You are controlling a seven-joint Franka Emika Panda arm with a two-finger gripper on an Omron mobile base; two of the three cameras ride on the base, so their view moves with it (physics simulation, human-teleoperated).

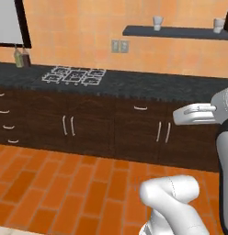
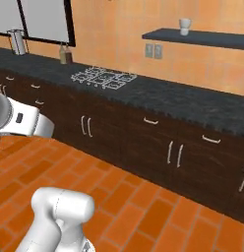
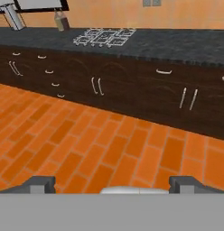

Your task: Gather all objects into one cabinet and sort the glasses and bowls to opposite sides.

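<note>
Two off-white mugs, the glasses, stand on a dark wall shelf (image 1: 175,32): one mug (image 1: 157,22) near its left end, the other mug (image 1: 219,24) further right. The right base view shows a mug (image 2: 184,25) on the same shelf (image 2: 202,38). My gripper (image 3: 113,185) is open, its two dark fingertips (image 3: 39,184) far apart with nothing between them, and it looks across the brick floor at the base cabinets from well back. The cabinet and the bowls are out of view.
A long dark counter (image 1: 134,85) runs along the orange wall, with a stove grate (image 1: 74,75) and two bottles (image 1: 21,57) on it. Dark base cabinets and drawers (image 1: 5,124) sit below. A wide orange brick floor (image 1: 65,183) lies between me and the counter.
</note>
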